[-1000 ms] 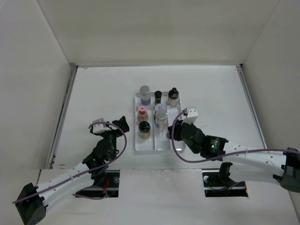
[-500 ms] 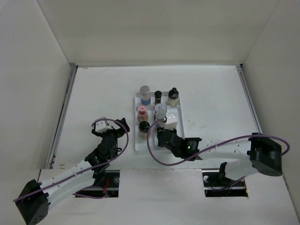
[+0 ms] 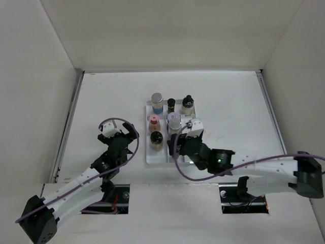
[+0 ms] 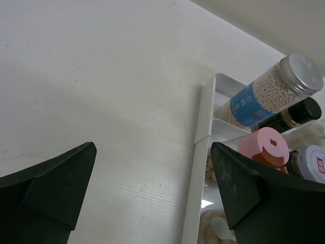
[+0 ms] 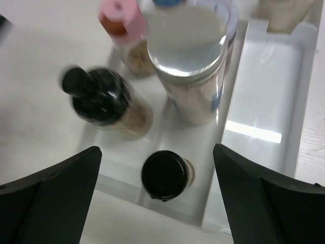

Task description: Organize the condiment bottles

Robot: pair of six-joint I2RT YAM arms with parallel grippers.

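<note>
The condiment bottles stand in a white divided tray (image 3: 163,158). At its far end are a grey-capped blue-labelled one (image 3: 157,102), a small dark-capped one (image 3: 171,104) and a dark-topped one (image 3: 188,104). Nearer are a pink-lidded one (image 3: 154,122), a wide grey-lidded jar (image 3: 174,124) and a dark shaker (image 3: 156,138). My right gripper (image 3: 177,144) hangs open over the tray's near end. A small black-capped jar (image 5: 164,175) stands free between its fingers (image 5: 66,193). My left gripper (image 3: 122,134) is open and empty, left of the tray.
The tray's right compartment (image 5: 264,101) shows bare white floor. In the left wrist view the tray wall (image 4: 203,127) runs just inside my right finger. White walls enclose the table on three sides, and purple cables loop over both arms.
My right gripper swung from the tray's right side over its near end and opened; the small black-capped jar now stands free between its fingers. The left arm shifted slightly.
</note>
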